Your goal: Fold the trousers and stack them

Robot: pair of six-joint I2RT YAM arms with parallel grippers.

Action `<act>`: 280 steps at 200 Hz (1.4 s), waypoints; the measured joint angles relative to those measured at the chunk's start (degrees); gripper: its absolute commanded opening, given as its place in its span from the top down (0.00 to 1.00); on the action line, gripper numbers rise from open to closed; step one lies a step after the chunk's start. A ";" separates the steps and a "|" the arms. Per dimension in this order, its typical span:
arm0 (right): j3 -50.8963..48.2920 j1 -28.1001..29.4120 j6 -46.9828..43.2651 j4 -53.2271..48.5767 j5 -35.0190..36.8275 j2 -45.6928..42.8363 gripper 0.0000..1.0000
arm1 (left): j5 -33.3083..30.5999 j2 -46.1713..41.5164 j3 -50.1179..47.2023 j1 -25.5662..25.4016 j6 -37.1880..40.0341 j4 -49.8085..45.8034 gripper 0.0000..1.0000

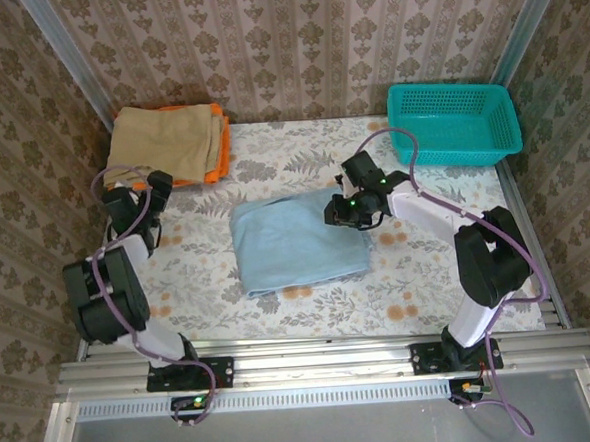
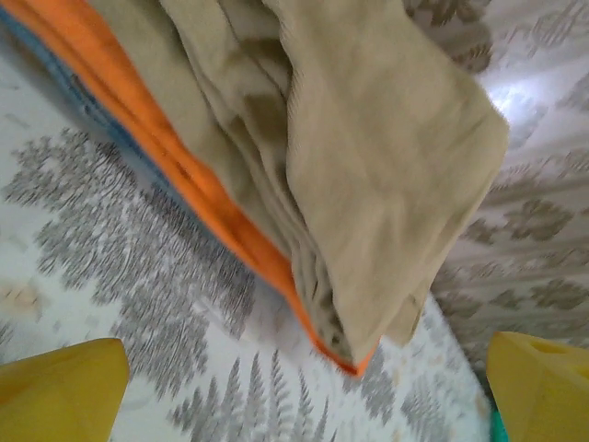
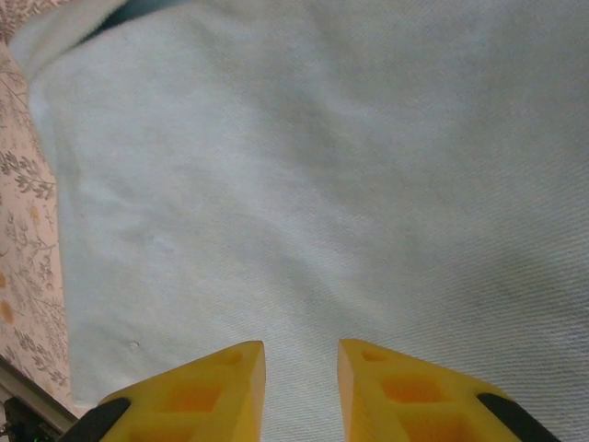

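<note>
The trousers (image 1: 296,243) lie folded into a pale light-blue rectangle in the middle of the table. My right gripper (image 1: 340,213) hovers over their right edge. In the right wrist view its yellow fingers (image 3: 221,387) stand a little apart just above the flat blue cloth (image 3: 322,184), with nothing between them, so my right gripper (image 3: 301,354) is open. My left gripper (image 1: 151,195) is at the back left, pointing at the cloth stack. In the left wrist view my left gripper (image 2: 306,359) stands wide open and holds nothing.
A tan-beige folded cloth (image 1: 165,139) lies on an orange folded cloth (image 1: 218,164) in the back left corner, and the near corner of the tan cloth (image 2: 368,138) overhangs the orange cloth (image 2: 184,166). A teal basket (image 1: 452,84) stands at the back right.
</note>
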 measured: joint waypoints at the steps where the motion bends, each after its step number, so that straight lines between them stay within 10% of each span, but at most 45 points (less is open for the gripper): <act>1: -0.07 -0.04 0.02 0.02 -0.02 0.00 0.69 | 0.17 0.70 0.09 0.09 -0.52 0.87 0.00; 47: -0.76 -1.46 -0.68 0.28 -0.07 0.00 0.65 | 2.29 16.52 5.64 0.46 -9.73 16.81 0.00; 182: -1.70 -5.25 -1.68 0.72 -0.96 -0.02 0.63 | -0.79 28.06 13.27 -0.83 -14.16 22.53 0.09; 280: -3.41 -5.70 -1.64 1.16 -1.11 -1.25 0.62 | -1.51 32.44 30.62 -2.08 -7.15 -2.19 0.75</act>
